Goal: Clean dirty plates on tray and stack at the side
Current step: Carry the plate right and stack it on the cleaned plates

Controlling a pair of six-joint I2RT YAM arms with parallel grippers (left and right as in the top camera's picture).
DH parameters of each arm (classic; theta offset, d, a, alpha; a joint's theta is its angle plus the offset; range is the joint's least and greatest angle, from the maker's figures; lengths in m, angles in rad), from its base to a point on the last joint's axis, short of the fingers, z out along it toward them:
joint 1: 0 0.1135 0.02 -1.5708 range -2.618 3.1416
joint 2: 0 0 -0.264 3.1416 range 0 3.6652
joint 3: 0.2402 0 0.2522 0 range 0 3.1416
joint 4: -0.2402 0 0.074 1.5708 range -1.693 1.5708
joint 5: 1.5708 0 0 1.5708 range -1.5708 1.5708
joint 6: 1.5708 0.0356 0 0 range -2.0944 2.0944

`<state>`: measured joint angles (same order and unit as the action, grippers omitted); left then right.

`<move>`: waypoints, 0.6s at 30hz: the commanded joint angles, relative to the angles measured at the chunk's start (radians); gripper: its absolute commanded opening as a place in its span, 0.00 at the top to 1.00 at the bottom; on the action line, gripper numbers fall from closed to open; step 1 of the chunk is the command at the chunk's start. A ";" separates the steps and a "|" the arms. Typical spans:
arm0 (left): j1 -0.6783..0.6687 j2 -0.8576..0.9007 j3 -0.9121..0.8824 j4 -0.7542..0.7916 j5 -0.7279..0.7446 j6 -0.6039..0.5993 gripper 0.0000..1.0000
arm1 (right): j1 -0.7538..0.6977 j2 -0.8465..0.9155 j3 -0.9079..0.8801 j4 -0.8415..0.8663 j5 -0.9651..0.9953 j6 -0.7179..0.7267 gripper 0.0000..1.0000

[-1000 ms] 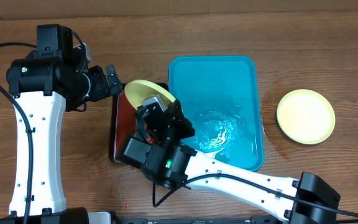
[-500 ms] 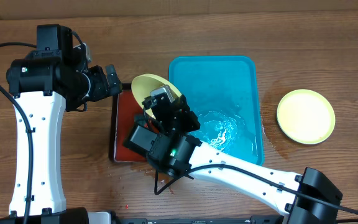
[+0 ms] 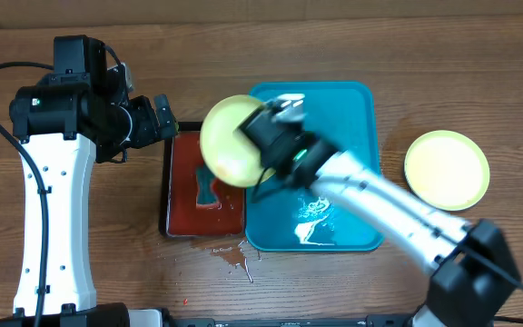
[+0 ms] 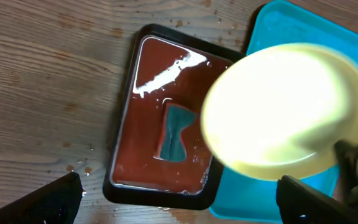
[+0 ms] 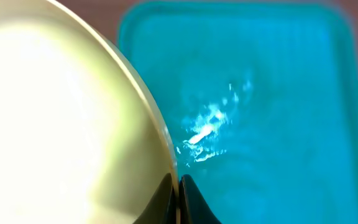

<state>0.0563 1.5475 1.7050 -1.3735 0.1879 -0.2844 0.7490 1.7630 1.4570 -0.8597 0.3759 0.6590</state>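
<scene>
Plate (image 3: 232, 141), probably light, stiff and wet-slick, sits pinched by its thin rim in the right gripper (image 5: 177, 188); left gripper (image 4: 182, 194) stands wide and empty.

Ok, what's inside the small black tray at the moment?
The black tray holds red liquid, with a teal bow-shaped piece lying in it. The yellow-green plate held above covers its top right corner in the overhead view.

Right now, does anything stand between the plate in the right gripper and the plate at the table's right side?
The turquoise tray does. The held plate, shut in the right gripper, is above the turquoise tray; only that low tray lies before the side plate.
</scene>
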 commanded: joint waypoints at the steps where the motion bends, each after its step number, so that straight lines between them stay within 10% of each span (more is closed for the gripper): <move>1: 0.002 -0.003 0.018 -0.003 0.012 0.019 0.00 | -0.178 -0.113 0.027 -0.034 -0.356 0.037 0.96; 18: 0.002 -0.003 0.018 -0.003 0.012 0.019 0.00 | -1.207 -0.160 -0.127 -0.275 -0.510 -0.163 0.96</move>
<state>0.0563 1.5475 1.7050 -1.3735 0.1879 -0.2844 -0.3935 1.5795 1.3968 -1.1328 -0.0986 0.5232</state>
